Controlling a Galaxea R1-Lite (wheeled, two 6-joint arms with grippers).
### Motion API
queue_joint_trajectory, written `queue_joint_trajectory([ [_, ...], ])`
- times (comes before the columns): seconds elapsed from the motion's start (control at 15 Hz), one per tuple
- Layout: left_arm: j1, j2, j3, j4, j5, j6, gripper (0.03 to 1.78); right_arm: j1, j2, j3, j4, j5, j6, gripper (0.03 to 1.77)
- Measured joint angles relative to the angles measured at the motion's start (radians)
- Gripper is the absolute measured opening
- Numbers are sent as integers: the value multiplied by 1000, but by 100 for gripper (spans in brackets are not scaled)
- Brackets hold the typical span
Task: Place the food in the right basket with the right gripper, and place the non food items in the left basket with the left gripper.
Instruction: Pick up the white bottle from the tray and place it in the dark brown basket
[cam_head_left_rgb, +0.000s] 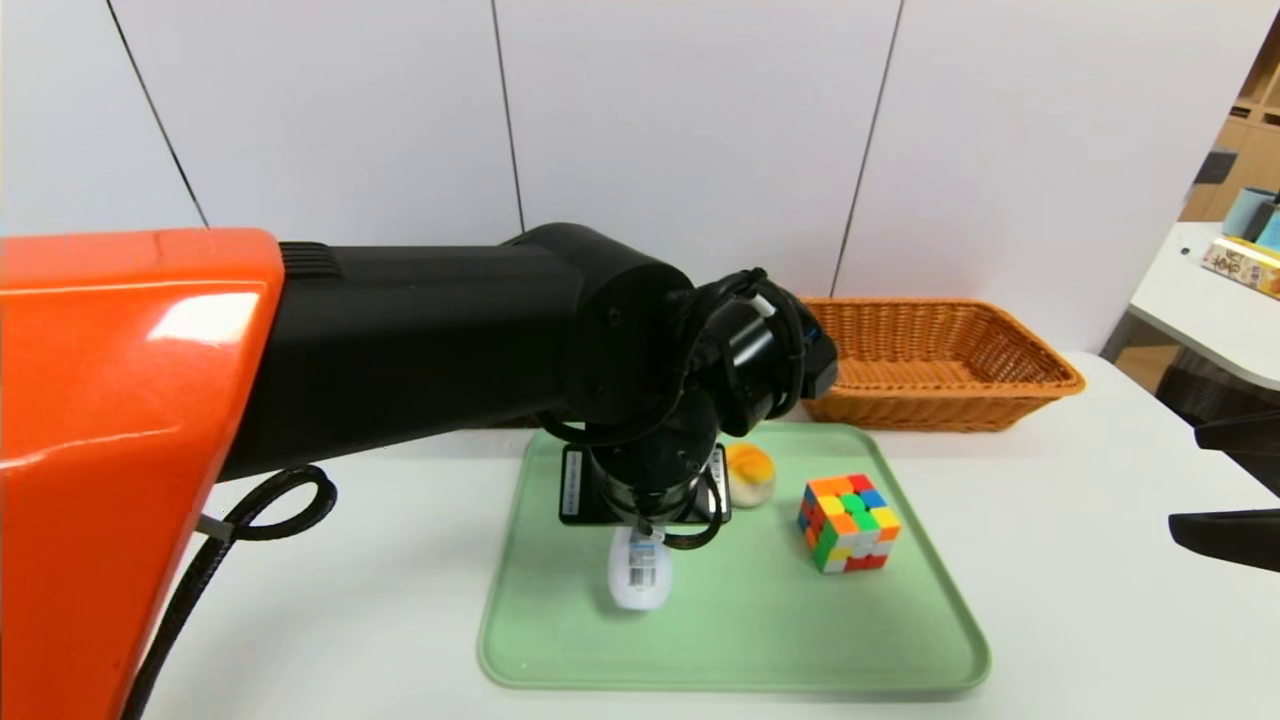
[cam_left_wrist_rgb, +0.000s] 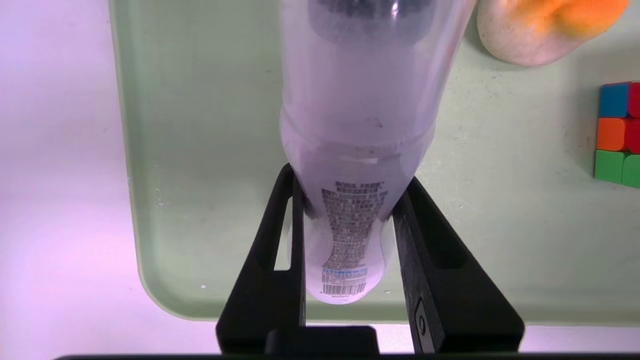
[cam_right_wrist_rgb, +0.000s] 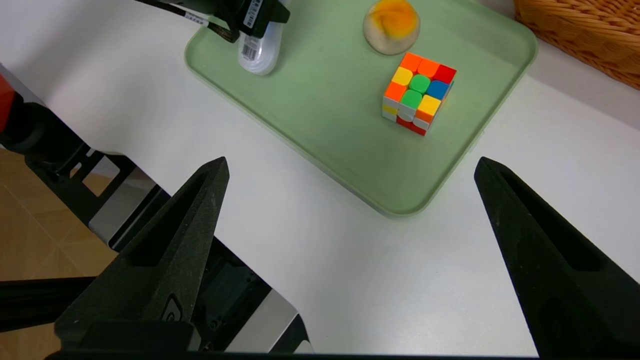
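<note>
- Head view: the left gripper (cam_left_wrist_rgb: 348, 200) and its arm cover the bottle's (cam_head_left_rgb: 640, 580) upper part and 1 end of the orange-tan basket (cam_head_left_rgb: 930, 385).
- Right edge cuts off the right gripper (cam_head_left_rgb: 1187, 482).
- Left wrist view crops the cube (cam_left_wrist_rgb: 620, 135).

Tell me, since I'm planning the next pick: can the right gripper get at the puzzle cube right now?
Probably yes: the right gripper is open, and nothing stands between it and the cube.
</note>
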Motion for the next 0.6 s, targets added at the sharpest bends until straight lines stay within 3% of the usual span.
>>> queue_joint_trajectory([
  [0.33,0,-66,1,39,2,10,54,0,-4,1,1,0,1,170],
  [0.6,50,-186,0,69,2,148,54,0,-10,5,0,0,1,170],
])
